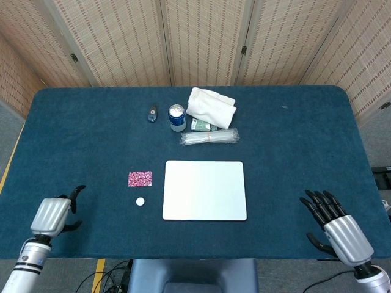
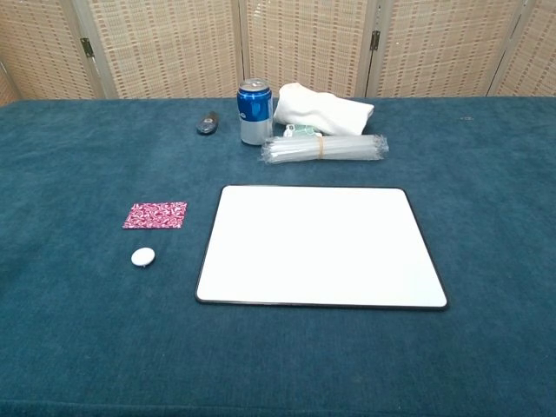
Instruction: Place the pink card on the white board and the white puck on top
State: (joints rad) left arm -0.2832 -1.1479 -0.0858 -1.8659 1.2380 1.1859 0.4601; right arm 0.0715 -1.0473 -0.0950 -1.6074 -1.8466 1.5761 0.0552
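The pink patterned card [image 1: 140,178] [image 2: 155,215] lies flat on the blue cloth, just left of the white board [image 1: 204,190] [image 2: 320,245]. A small white puck [image 1: 140,201] [image 2: 143,256] sits in front of the card, apart from it. My left hand [image 1: 54,213] hovers near the front left edge, empty, well left of the puck. At the front right my right hand [image 1: 333,223] is empty with its fingers spread. Neither hand shows in the chest view.
At the back of the table stand a blue can [image 1: 176,117] [image 2: 254,111], a folded white cloth [image 1: 211,107] [image 2: 322,110], a bundle of clear straws [image 1: 209,138] [image 2: 324,148] and a small dark object [image 1: 152,113] [image 2: 208,122]. Folding screens stand behind.
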